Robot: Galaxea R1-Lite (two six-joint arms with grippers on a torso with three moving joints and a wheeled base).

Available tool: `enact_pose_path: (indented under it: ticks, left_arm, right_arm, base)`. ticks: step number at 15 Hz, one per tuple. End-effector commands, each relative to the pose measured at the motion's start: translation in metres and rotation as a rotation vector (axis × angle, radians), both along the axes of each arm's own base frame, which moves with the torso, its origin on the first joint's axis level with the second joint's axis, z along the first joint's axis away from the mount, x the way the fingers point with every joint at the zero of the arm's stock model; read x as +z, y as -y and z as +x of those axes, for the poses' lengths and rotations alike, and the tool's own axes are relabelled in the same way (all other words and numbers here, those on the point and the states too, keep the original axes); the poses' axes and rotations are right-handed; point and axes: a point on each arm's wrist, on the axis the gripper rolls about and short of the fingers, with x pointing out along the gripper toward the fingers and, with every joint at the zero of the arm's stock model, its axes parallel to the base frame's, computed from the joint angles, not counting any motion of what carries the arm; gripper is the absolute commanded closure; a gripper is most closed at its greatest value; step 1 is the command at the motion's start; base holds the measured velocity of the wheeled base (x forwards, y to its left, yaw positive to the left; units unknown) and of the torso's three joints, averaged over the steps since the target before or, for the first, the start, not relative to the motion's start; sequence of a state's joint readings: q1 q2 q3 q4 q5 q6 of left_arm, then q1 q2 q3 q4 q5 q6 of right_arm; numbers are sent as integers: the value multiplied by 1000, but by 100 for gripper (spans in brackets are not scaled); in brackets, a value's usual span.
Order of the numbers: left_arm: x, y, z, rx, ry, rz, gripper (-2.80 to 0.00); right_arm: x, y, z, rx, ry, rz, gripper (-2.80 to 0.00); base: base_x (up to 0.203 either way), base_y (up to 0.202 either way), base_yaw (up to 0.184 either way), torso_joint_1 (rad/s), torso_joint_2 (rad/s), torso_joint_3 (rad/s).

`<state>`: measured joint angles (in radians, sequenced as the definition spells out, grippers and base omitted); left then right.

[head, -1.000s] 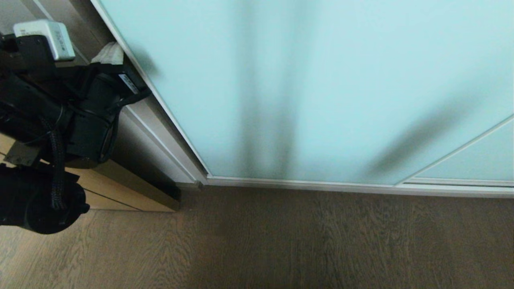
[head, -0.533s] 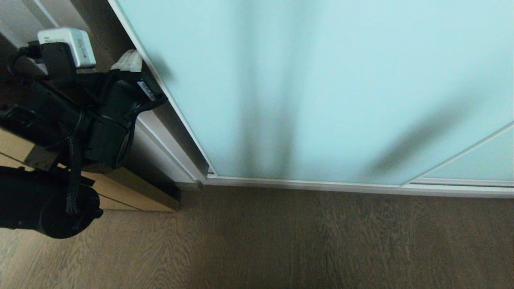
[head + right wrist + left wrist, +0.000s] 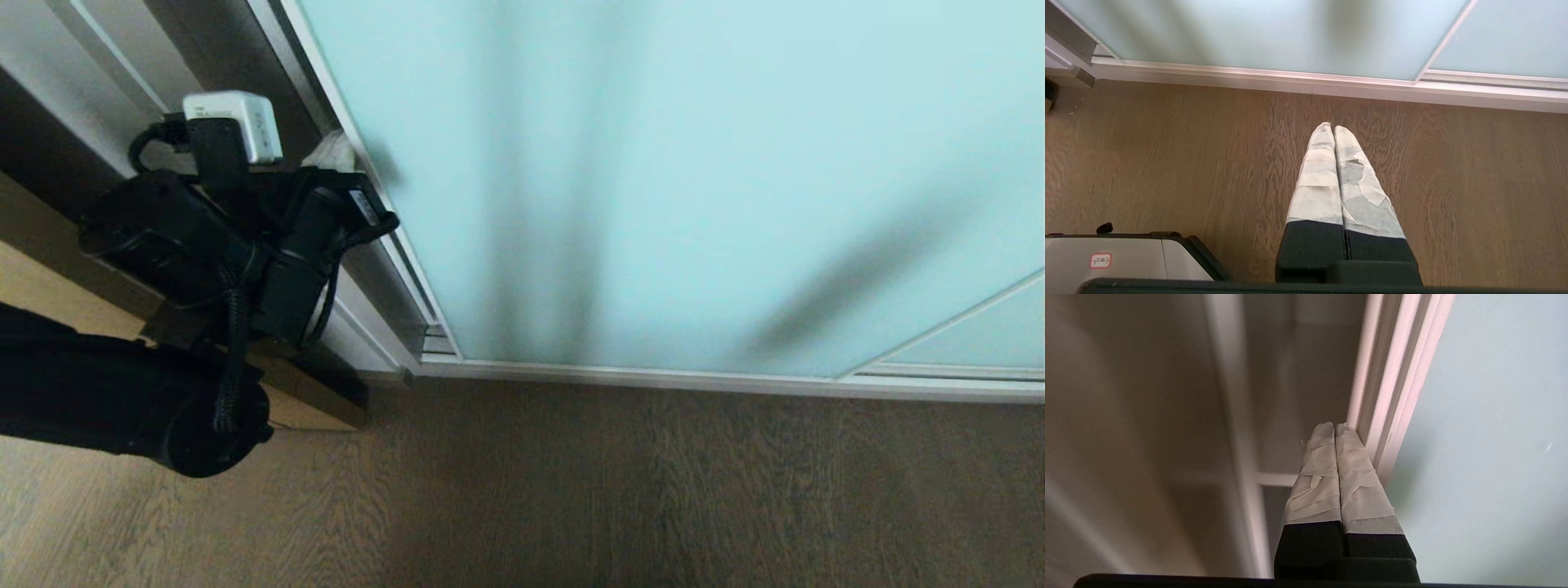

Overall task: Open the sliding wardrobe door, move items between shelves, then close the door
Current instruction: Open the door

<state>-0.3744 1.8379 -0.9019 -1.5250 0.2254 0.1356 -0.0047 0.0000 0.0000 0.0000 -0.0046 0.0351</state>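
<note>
One step of three is under way, and only just: you have the sliding wardrobe door [image 3: 653,180] cracked open at its left edge. In the head view a narrow dark gap shows at upper left between the door's silver frame and the wardrobe's white side wall [image 3: 98,73], and the bottom track [image 3: 437,339] lies bare for a short stretch at the lower corner.

Your left gripper [image 3: 339,151] sits at upper left of the head view, fingers pressed fully together and gripping nothing. The left wrist view shows the taped fingertips [image 3: 1349,441] set against the door's vertical frame edge [image 3: 1384,396], so you are pushing with closed fingers rather than clamping. Behind them, in the centre of that view, a white shelf [image 3: 1276,478] is dimly visible inside.

Your right gripper [image 3: 1334,130] hangs over the wood floor [image 3: 1167,163], centre of its wrist view, also shut and empty, well clear of the door.

Nearly everything is left, to my eye: the door needs most of its travel yet, no cushion is visible, no item has changed shelves, and closing comes last.
</note>
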Motion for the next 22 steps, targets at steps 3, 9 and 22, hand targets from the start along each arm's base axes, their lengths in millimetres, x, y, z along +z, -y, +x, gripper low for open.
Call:
enact_pose_path:
  ticks: [3, 9, 22]
  left_arm:
    - [-12, 51, -1, -134, -13, 17, 0]
    - [-35, 96, -1, -233, -54, 52, 0]
    - [-6, -19, -93, 136, -94, 157, 0]
  right_arm:
    - [0, 0, 0, 0, -1, 0, 0]
    - [0, 0, 0, 0, -1, 0, 0]
    - [0, 0, 0, 0, 0, 0, 0]
  base:
    - [0, 0, 0, 0, 0, 0]
    - [0, 0, 0, 0, 0, 0]
    - [0, 0, 0, 0, 0, 0]
